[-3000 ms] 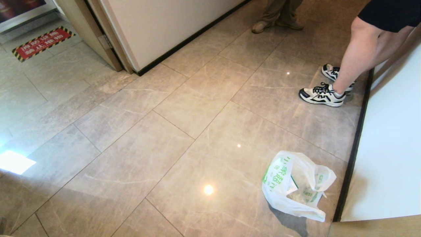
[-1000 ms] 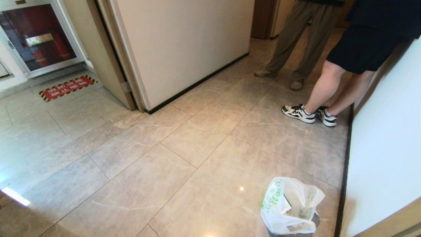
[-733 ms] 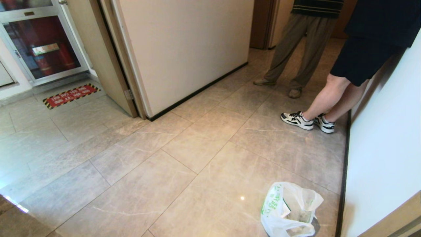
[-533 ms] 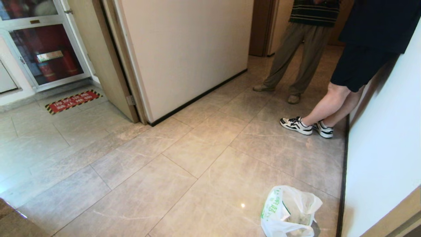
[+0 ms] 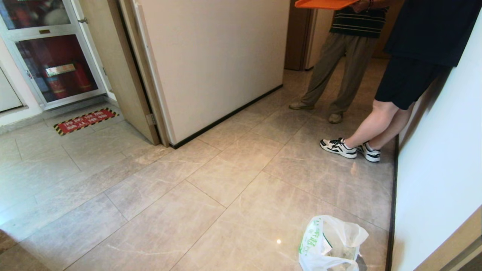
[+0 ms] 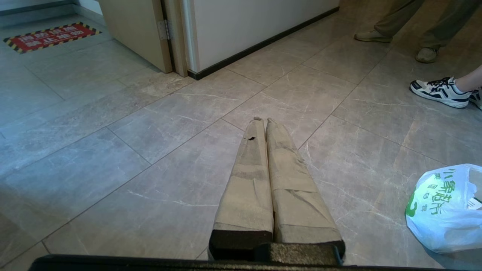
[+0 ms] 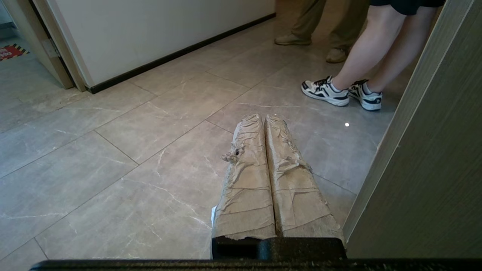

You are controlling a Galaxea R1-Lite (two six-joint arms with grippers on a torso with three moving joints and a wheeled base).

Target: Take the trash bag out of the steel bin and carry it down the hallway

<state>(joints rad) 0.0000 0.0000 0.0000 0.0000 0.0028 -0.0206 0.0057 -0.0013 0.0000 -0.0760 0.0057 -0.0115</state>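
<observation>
One bag (image 5: 331, 244) on the tiles, two people (image 5: 399, 75) standing by — both grippers (image 6: 262, 120) closed, empty.

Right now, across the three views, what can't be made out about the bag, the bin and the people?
- Trash bag: its bottom is cut off by the head view's lower edge, its far side by the left wrist view's edge; contents only a blur through the plastic.
- Steel bin: in no view.
- Two people: cut off above the waist by the head view's top edge.
- Orange tray: mostly cut off by the same edge.
- Floor sign: lettering too small.
</observation>
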